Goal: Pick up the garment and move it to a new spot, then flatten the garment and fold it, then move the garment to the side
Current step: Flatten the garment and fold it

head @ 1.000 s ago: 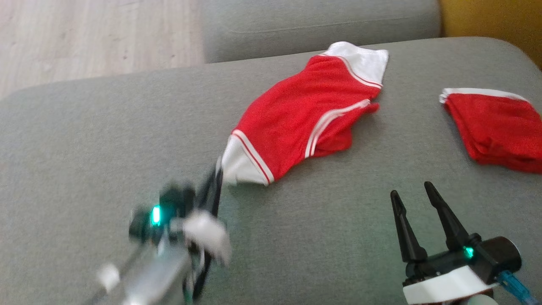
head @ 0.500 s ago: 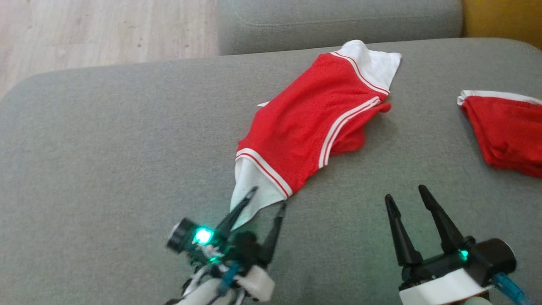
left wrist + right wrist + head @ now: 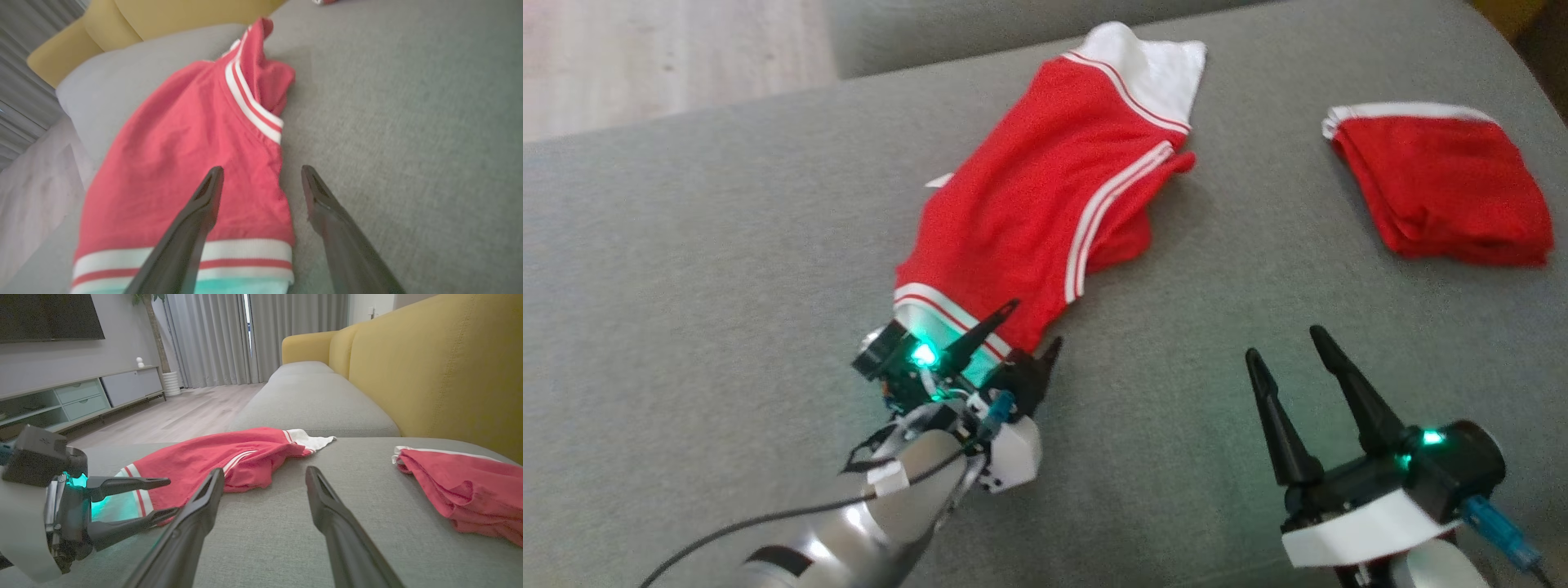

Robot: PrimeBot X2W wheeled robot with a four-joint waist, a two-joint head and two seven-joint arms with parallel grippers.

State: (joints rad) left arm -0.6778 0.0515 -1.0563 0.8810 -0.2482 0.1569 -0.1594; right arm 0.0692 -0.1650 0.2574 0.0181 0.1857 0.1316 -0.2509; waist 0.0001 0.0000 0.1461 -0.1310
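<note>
The garment (image 3: 1045, 188) is red with white stripes and white ends. It lies stretched out diagonally on the grey sofa seat (image 3: 686, 269). My left gripper (image 3: 1036, 321) is open just above the garment's near striped end, holding nothing. In the left wrist view one finger is over the garment (image 3: 184, 163) and the other over bare cushion, so the left gripper (image 3: 261, 169) straddles the garment's edge. My right gripper (image 3: 1282, 341) is open and empty over the cushion, to the right of the garment. The right wrist view shows the right gripper (image 3: 264, 470), the garment (image 3: 204, 457) and the left gripper (image 3: 171, 497).
A second red garment (image 3: 1437, 188) lies folded at the seat's right end. The yellow backrest (image 3: 429, 375) rises behind it. Another grey cushion (image 3: 314, 400) continues beyond the seam. Wooden floor (image 3: 645, 57) lies past the seat's left edge.
My left gripper was shut on the garment's white end; it has opened and let go. The end now lies on the cushion. The head camera has shifted. The right gripper stays open.
</note>
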